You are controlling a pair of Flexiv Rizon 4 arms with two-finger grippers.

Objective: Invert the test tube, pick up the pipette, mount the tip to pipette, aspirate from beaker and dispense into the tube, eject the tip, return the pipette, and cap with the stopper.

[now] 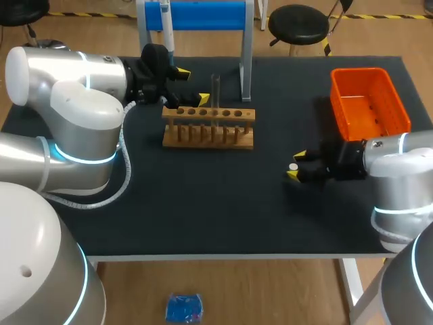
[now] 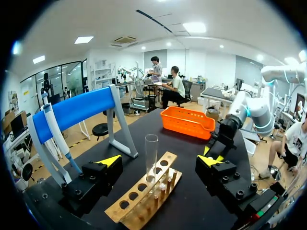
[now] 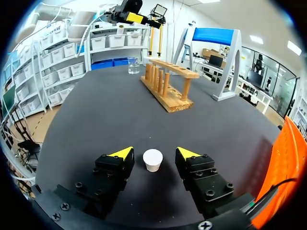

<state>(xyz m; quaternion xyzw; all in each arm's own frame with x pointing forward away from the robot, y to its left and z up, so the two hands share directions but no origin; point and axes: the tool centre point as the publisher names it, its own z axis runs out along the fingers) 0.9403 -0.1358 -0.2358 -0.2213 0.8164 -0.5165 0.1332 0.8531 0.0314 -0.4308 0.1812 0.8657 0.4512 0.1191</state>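
A clear test tube point(image 1: 216, 89) stands upright, mouth up, in the wooden rack point(image 1: 208, 126). My left gripper point(image 1: 193, 86) hangs open just left of it; in the left wrist view the tube point(image 2: 151, 152) rises a little ahead of the wide-apart fingers, untouched. The pipette point(image 1: 167, 27) hangs on the blue stand point(image 1: 203, 15) behind. At the right, my right gripper point(image 1: 295, 166) is low over the mat, its fingers either side of the small white stopper point(image 3: 153, 160) with a gap on each side. A glass beaker point(image 3: 133, 65) stands beyond the rack's far end.
An orange bin point(image 1: 369, 101) sits at the table's right rear, close behind my right arm. The stand's white leg point(image 1: 246, 64) rises just behind the rack's right end. Bare black mat point(image 1: 203, 203) lies between the rack and the front edge.
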